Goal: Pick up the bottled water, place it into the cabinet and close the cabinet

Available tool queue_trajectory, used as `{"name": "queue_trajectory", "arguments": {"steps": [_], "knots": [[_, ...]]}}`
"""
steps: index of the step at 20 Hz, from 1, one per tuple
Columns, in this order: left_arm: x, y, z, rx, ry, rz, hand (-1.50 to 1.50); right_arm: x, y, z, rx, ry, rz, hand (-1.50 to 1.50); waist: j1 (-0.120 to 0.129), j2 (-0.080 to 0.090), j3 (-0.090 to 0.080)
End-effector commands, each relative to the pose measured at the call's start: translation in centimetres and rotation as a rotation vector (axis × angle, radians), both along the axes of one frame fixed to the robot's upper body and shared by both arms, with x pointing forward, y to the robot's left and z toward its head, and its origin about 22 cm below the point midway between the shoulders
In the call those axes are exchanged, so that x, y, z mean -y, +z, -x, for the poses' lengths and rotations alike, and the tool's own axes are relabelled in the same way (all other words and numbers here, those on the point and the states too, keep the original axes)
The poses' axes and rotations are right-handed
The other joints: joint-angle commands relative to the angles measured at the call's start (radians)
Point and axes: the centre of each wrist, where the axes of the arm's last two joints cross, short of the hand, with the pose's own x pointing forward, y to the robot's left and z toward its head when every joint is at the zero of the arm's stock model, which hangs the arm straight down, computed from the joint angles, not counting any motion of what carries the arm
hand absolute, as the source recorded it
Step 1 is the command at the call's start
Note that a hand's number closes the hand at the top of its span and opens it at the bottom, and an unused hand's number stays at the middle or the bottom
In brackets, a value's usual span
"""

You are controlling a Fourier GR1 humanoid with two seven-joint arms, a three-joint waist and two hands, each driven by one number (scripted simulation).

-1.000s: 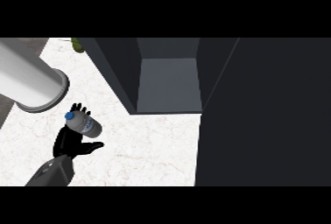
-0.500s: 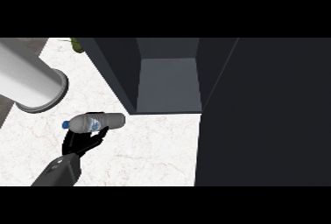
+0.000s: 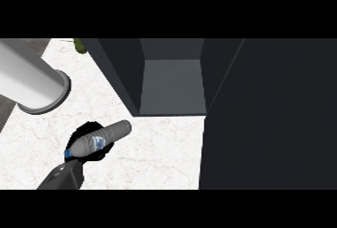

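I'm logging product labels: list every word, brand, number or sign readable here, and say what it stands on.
No text here can be read.
On the clear plastic water bottle in the black left hand: a blue label patch, too blurred to read.
On the dark open cabinet, white marble counter and pale grey cylinder: no markings visible.

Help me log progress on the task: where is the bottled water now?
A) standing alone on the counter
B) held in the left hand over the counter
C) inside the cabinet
B: the left hand curls round the tilted bottled water over the counter, in front of the open cabinet.
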Motion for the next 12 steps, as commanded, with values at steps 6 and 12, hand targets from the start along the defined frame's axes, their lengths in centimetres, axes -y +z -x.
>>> {"name": "queue_trajectory", "arguments": {"steps": [6, 12], "knots": [[-2.1, 0.5, 0.4, 0.066, -0.020, 0.160, 1.50, -0.2, -0.5, 1.7, -0.005, -0.009, -0.007, -1.50, -0.003, -0.002, 0.000], [0.6, -0.3, 0.8, 0.088, -0.020, 0.226, 1.50, -0.1, -0.9, -0.1, -0.007, -0.021, -0.001, -1.50, 0.013, -0.004, 0.001]]}}
